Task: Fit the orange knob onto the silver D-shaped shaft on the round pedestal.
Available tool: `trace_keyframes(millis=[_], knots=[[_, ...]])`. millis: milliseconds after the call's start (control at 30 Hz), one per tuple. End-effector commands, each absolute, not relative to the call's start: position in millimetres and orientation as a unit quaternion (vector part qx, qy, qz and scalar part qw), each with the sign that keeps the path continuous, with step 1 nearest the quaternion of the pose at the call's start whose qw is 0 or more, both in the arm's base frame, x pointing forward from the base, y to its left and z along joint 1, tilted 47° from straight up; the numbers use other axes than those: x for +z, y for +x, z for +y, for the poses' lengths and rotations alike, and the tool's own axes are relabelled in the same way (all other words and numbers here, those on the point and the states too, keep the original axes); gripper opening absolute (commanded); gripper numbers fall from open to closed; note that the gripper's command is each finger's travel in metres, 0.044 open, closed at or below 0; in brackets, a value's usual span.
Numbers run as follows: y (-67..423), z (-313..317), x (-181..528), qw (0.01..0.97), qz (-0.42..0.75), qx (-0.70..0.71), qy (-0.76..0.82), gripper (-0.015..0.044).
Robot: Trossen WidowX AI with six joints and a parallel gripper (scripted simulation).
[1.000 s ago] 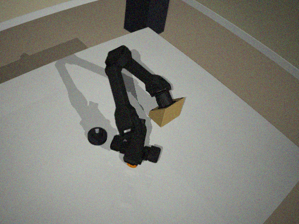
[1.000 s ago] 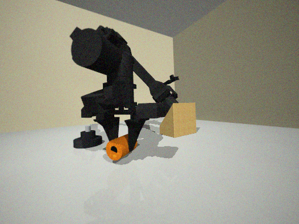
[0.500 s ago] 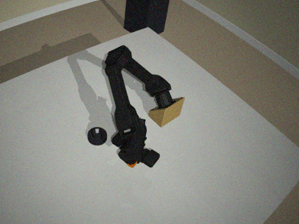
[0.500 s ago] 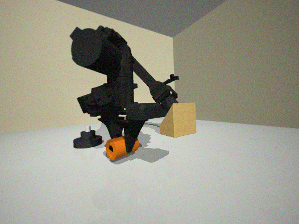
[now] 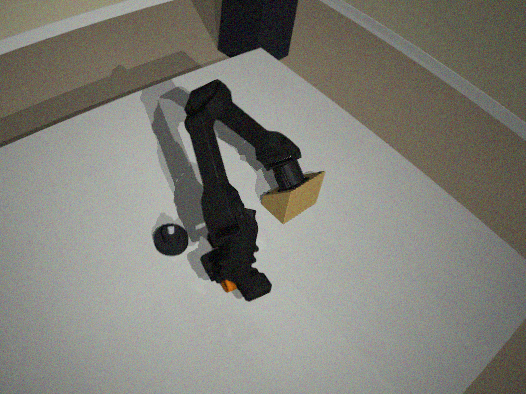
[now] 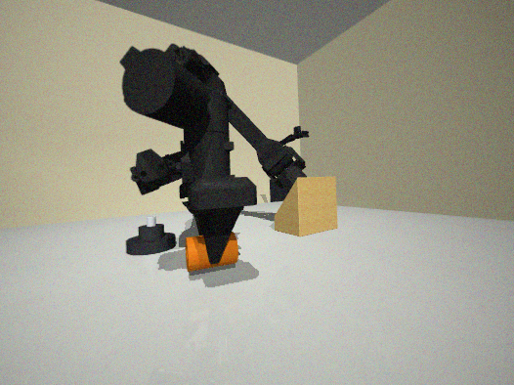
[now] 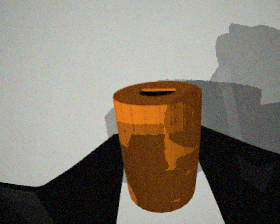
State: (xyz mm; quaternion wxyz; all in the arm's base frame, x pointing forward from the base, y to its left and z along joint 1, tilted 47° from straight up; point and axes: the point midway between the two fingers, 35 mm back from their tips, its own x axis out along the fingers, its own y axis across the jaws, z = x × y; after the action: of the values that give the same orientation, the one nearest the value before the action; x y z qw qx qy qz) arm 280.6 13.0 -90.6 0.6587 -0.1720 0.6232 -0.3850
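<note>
My gripper [image 5: 234,286] [image 6: 214,255] [image 7: 158,137] is shut on the orange knob [image 5: 228,285] [image 6: 195,257] [image 7: 161,147], gripping its sides. The knob is held on its side, low over the white table [image 5: 380,272]. In the wrist view its far end face shows a dark hole [image 7: 156,91]. The dark round pedestal [image 5: 170,243] [image 6: 150,242] with the short silver shaft [image 5: 171,230] [image 6: 150,221] stands on the table to the left of the gripper, a short way off. The shaft's flat side is too small to make out.
A tan wedge block [image 5: 295,201] [image 6: 309,207] sits on the table at the arm's base, behind and right of the gripper. A dark column [image 5: 260,12] stands beyond the table's far edge.
</note>
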Motion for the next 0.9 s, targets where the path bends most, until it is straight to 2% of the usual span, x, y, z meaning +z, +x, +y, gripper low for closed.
trace_keyframes(millis=[0,600,867], knots=[[282.0,14.4,-89.8,0.663,0.615,-0.397,-0.155,0.0179],[281.9,14.4,-89.8,0.681,0.498,-0.537,0.014,0.0179],[281.9,14.4,-89.8,0.680,0.485,-0.548,0.030,0.0179]])
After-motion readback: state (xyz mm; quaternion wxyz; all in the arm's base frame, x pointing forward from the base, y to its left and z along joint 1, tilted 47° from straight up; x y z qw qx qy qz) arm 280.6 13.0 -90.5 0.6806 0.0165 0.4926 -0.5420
